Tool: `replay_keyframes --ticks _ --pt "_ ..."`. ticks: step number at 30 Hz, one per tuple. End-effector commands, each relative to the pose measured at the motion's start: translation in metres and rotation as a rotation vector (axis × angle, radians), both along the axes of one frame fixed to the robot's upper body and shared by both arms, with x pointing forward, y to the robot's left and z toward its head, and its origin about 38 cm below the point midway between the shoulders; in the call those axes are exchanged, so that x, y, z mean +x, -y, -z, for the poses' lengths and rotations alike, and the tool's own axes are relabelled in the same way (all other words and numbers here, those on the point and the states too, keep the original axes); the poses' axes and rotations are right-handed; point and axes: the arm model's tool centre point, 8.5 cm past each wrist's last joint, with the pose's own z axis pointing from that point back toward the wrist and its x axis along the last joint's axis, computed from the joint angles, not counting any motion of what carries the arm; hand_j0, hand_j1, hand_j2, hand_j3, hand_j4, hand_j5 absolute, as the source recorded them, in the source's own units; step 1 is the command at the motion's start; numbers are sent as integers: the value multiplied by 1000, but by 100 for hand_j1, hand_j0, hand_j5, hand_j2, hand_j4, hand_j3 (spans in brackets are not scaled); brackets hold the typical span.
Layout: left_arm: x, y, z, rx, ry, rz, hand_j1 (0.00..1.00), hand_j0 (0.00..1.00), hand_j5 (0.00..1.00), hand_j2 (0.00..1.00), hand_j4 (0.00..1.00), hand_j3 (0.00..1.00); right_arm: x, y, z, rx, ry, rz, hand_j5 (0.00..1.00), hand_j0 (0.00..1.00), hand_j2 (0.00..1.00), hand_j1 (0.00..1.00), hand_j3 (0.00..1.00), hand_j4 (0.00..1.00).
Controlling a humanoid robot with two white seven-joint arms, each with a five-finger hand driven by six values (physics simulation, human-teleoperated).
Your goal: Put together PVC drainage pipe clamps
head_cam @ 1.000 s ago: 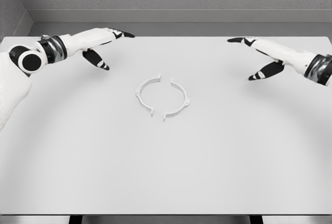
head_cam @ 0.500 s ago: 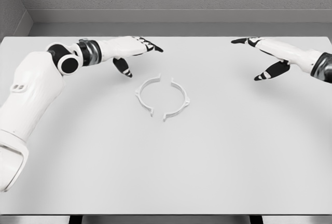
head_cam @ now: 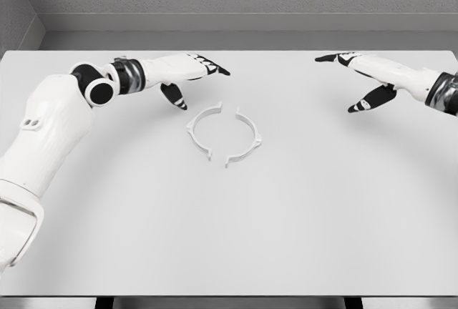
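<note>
Two white half-ring clamp pieces lie flat near the table's middle, facing each other with small gaps between their ends: the left half [head_cam: 200, 130] and the right half [head_cam: 246, 138]. My left hand [head_cam: 192, 76] hovers just up and left of the left half, fingers spread, holding nothing. At the far right my right hand [head_cam: 356, 80] is also open, well away from the clamp pieces.
The white table [head_cam: 229, 237] fills the view, with its far edge against a grey wall and its front edge at the bottom. Nothing else lies on it besides the clamp halves.
My left arm has swung right toward the clamp halves, most of it in the first half second. The right hand shifted only slightly. The clamp halves have not moved.
</note>
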Motion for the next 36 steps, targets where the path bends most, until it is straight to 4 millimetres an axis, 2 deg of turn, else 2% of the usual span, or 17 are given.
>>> replay_keyframes --ticks 1,13,16,17,36 --pt "0 4 -1 -12 -2 2 100 100 100 100 100 100 0 0 -1 7 1 2 100 100 100 100 100 100" --pt "-5 8 11 -16 -24 9 100 100 100 100 100 100 1 -1 -6 7 11 -3 100 100 100 100 100 100" --pt "-12 23 22 6 -43 46 100 100 100 100 100 100 1 -2 -6 7 12 -4 100 100 100 100 100 100" --pt "-12 28 20 2 -39 54 100 100 100 100 100 100 1 -2 -6 7 12 -4 100 100 100 100 100 100" --pt "-16 30 14 -20 -21 73 100 100 100 100 100 100 2 -4 -6 9 13 -7 100 100 100 100 100 100"
